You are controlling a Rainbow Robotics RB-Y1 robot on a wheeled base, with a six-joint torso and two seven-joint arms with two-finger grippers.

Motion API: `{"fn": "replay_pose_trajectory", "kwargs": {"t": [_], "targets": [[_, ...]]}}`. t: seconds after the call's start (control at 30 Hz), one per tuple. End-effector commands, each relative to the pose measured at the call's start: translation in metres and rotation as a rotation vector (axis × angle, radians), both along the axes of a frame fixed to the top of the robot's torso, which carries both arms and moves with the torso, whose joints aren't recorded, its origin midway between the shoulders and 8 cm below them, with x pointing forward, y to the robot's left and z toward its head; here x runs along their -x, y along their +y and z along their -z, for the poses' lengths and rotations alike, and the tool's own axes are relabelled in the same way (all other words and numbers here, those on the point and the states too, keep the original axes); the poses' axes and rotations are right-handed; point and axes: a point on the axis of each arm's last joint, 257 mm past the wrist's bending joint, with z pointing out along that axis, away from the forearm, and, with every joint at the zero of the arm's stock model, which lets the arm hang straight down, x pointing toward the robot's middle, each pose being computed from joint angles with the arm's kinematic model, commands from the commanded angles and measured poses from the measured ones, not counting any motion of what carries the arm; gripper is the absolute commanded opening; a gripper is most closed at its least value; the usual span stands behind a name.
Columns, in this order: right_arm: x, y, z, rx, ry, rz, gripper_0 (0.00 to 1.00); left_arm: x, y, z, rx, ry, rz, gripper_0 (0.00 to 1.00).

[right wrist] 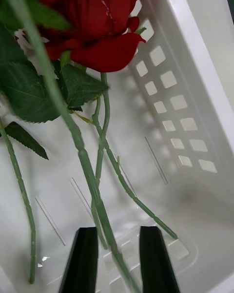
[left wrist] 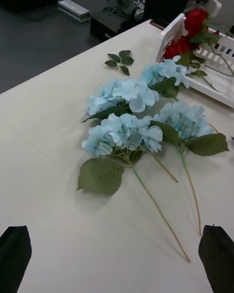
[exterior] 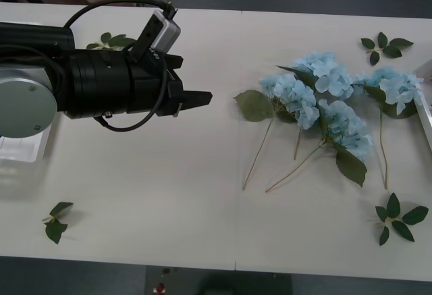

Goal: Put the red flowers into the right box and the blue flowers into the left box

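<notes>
Several blue flowers (exterior: pixel 324 99) lie in a loose bunch on the white table, right of centre, stems toward the front edge. My left gripper (exterior: pixel 199 99) hovers over the table's middle, left of them and pointing at them. In the left wrist view its black fingers (left wrist: pixel 17 254) stand wide apart and open, with the blue flowers (left wrist: pixel 131 112) ahead. The red flowers (left wrist: pixel 192 29) lie in the right box (left wrist: pixel 170 34), a white slotted basket beyond the blue bunch. My right gripper (right wrist: pixel 118 232) is above the right box (right wrist: pixel 195 53), open, a green stem running between its fingers below a red flower (right wrist: pixel 92 24). The left box (exterior: pixel 20 150) shows under the left arm.
Loose green leaf sprigs lie at the back right (exterior: pixel 385 46), front right (exterior: pixel 398 217), front left (exterior: pixel 55 221) and back left (exterior: pixel 111 40). The right box's pale rim (exterior: pixel 425 116) shows at the table's right edge. Bare tabletop lies between the left gripper and the blue bunch.
</notes>
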Motion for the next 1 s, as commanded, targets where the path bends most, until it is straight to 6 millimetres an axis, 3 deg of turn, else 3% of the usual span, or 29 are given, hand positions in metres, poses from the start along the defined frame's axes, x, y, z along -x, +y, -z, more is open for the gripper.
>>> {"fn": "replay_pose_trajectory", "kwargs": {"t": [0.03,0.3,0.53,0.67,1.0], "targets": [[-0.006,-0.003,-0.021,0.003,-0.028,0.02,0.98,0.011,-0.023,-0.007,0.017,-0.08,0.065,1.0],[-0.006,0.023,-0.027,-0.034,0.007,-0.046,1.0,0.019,-0.031,-0.01,0.059,-0.081,0.094,1.0],[-0.028,0.104,-0.029,-0.138,-0.014,-0.192,1.0,0.021,-0.03,-0.01,0.063,-0.074,0.101,1.0],[-0.042,0.141,-0.017,-0.172,-0.034,-0.254,1.0,0.021,-0.03,-0.01,0.063,-0.074,0.101,1.0],[-0.075,0.211,0.027,-0.192,-0.058,-0.348,1.0,0.021,-0.03,-0.01,0.063,-0.074,0.101,1.0]]}}
